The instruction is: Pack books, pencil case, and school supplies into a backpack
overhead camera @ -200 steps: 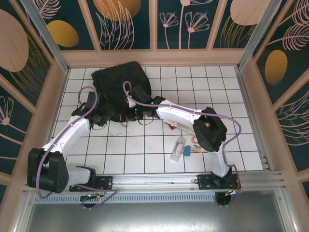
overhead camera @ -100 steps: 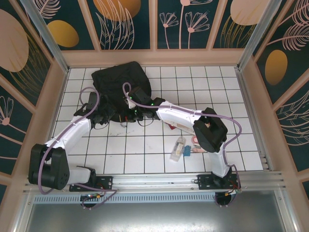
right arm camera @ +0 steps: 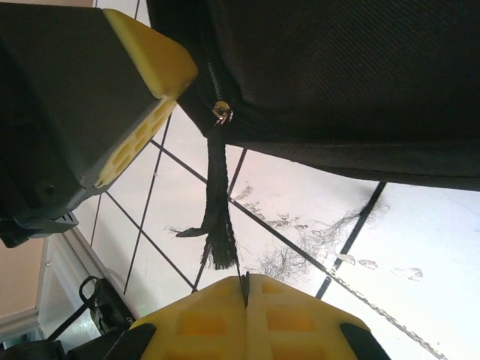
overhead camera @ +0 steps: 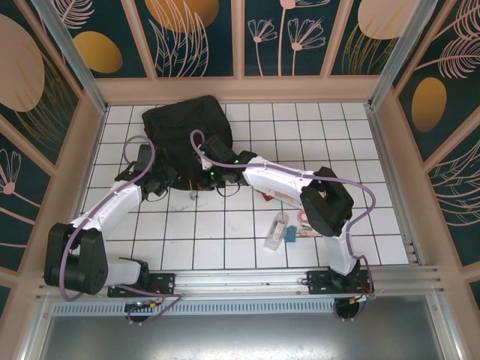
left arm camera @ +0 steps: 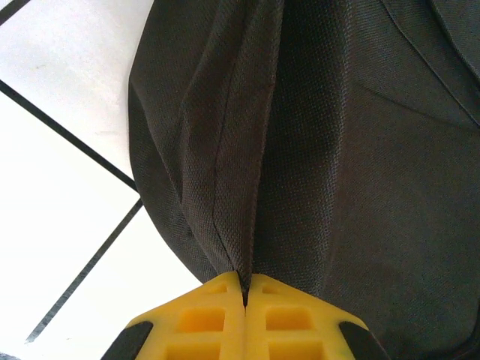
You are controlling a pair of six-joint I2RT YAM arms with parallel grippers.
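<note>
Pinching a fold of the large soft black fabric backpack [left arm camera: 315,150], the left gripper [left arm camera: 245,289] has its yellow jaws pressed together on the cloth. The right gripper [right arm camera: 245,283] nips the frayed black zip-pull strap [right arm camera: 217,202]. The backpack lies far left on the white tiled table [overhead camera: 225,225]; it looks limp and likely to sag, so seams seem the best hold.

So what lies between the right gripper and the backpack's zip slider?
A frayed black pull strap runs from the backpack's zip slider to the shut right gripper, in the right wrist view.
</note>
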